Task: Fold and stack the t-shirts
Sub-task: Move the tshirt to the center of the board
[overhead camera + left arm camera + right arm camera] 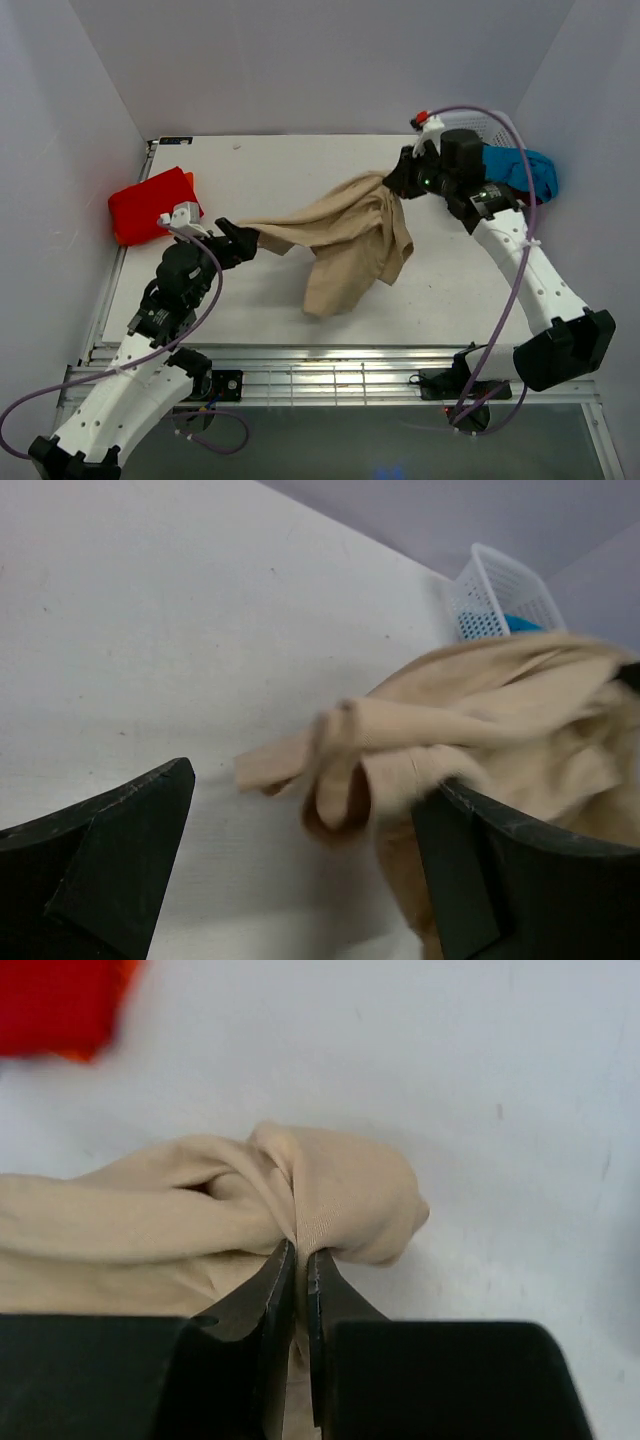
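You've got one tan t-shirt [355,245], one bright red t-shirt [150,205], one turquoise t-shirt [527,172], one white basket [492,127], and two grippers, left gripper [250,240] and right gripper [396,180]

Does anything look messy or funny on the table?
Yes. The tan shirt is bunched up, not flat, pinched at one end by the right hand, its other end at the open left hand. A blue shirt bulges out of the white basket at the far right.
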